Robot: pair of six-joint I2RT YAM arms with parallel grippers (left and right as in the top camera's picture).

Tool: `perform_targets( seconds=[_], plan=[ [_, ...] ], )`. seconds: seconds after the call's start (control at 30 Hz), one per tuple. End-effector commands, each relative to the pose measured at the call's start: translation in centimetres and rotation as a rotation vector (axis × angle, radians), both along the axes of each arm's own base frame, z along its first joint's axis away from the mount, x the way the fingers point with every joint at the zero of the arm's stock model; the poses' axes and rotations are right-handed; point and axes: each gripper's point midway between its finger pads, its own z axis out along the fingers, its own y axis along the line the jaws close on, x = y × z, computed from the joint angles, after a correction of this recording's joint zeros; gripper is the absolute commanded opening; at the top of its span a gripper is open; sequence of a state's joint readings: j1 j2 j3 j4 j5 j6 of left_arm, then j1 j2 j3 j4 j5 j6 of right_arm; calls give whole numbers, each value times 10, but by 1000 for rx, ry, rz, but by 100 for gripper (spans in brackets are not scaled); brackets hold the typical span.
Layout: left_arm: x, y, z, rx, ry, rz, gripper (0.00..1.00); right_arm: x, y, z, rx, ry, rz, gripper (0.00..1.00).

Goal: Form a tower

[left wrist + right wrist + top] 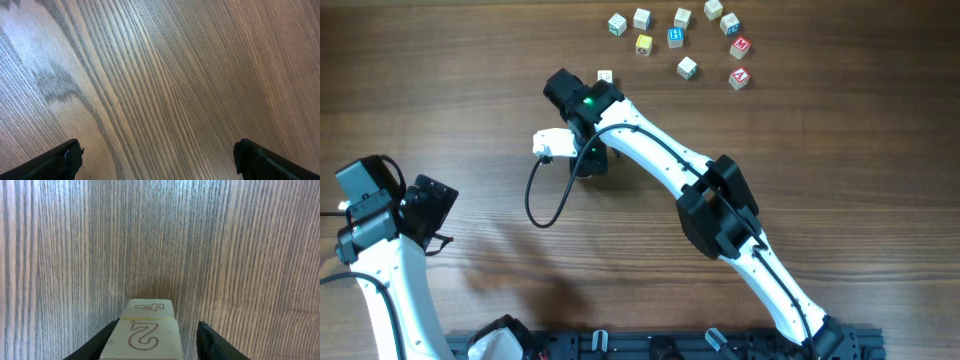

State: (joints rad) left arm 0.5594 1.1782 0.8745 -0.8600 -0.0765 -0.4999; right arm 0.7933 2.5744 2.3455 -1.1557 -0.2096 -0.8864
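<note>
Tabletop (210, 240) lies bare ahead of cube (142, 336) flanked by right claw (155, 329).

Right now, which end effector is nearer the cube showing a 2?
Right. The right end effector straddles the cube; the left end effector hangs over bare table, far off to the left.

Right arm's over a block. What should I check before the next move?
1. Block sits between the fingers of the right gripper: ok.
2. Fingers tight on both its sides: not ok, a gap shows beside one finger.
3. One block or two stacked there: cannot tell.
4. Left gripper open, empty, off to the side: ok.
5. Lone block by the right arm untouched: cannot tell.
6. Loose blocks away from both arms: ok.
</note>
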Motion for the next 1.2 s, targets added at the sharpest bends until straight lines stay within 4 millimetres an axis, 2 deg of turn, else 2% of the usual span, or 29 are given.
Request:
perform_targets(
  seconds=[0.0,0.3,0.47,0.87,1.07,1.17],
  plan=[
    [1,1,3,-1,-15,12,100,-6,0,-9,2,51,-19,47],
    [1,1,3,-1,-15,12,100,-7,0,-10,0,53,-21,42],
    [1,1,3,0,-15,12,100,-7,0,-9,0,54,-25,46],
    [1,1,3,0,-15,12,100,-6,0,-9,0,66,-77,41],
    [1,1,3,-1,-15,12,100,-4,2,-9,7,65,-97,41],
    [1,1,3,0,-15,12,100,-4,2,-9,8,65,-96,46]
  ],
)
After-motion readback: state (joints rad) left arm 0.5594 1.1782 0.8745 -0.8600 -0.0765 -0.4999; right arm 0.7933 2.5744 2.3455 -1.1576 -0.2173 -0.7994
